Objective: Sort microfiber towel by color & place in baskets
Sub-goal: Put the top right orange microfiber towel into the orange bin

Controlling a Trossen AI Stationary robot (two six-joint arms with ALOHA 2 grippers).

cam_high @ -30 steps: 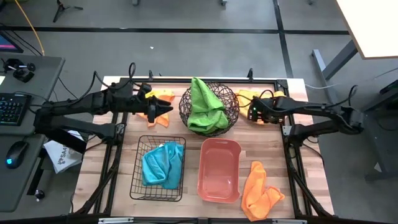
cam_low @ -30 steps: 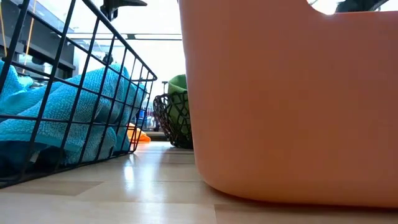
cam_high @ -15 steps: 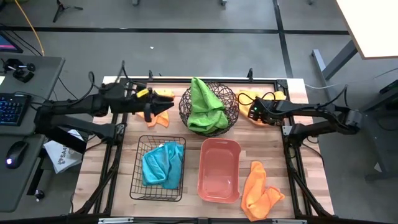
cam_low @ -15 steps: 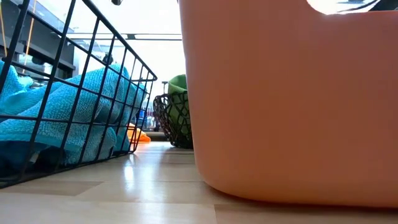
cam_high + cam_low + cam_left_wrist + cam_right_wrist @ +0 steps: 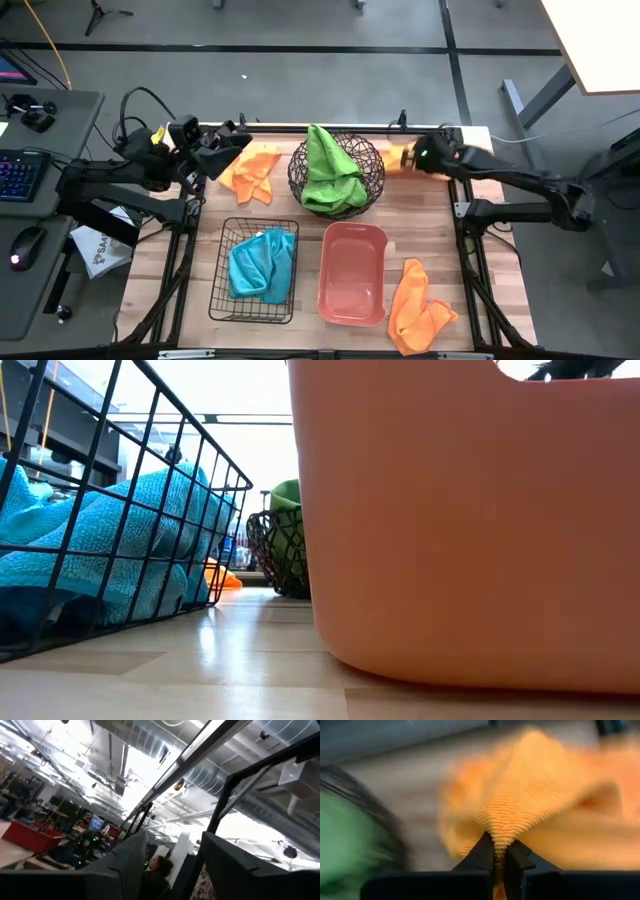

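Observation:
My right gripper is at the table's far right, shut on an orange microfiber towel that mostly hides beneath it. My left gripper stands open at the far left, tipped up toward the ceiling. It is clear of a second orange towel lying flat on the table. A green towel fills the round wire bowl. A blue towel lies in the black wire basket. The salmon tub holds nothing. My right gripper pinches a raised fold of the orange towel between its two fingers. The fingers slant down from the table's right side. The cloth bunches up into a ridge at the fingertips and spreads beyond them. Whether it is clear of the table I cannot tell.
A third orange towel lies crumpled near the front right corner, beside the tub. The low view is filled by the tub's wall and the wire basket.
My right gripper has shut on the far-right orange towel and drawn toward the far edge, the cloth gathering under it. My left gripper has pulled back from the left orange towel toward the table's left edge and tipped upward, leaving that towel on the table.

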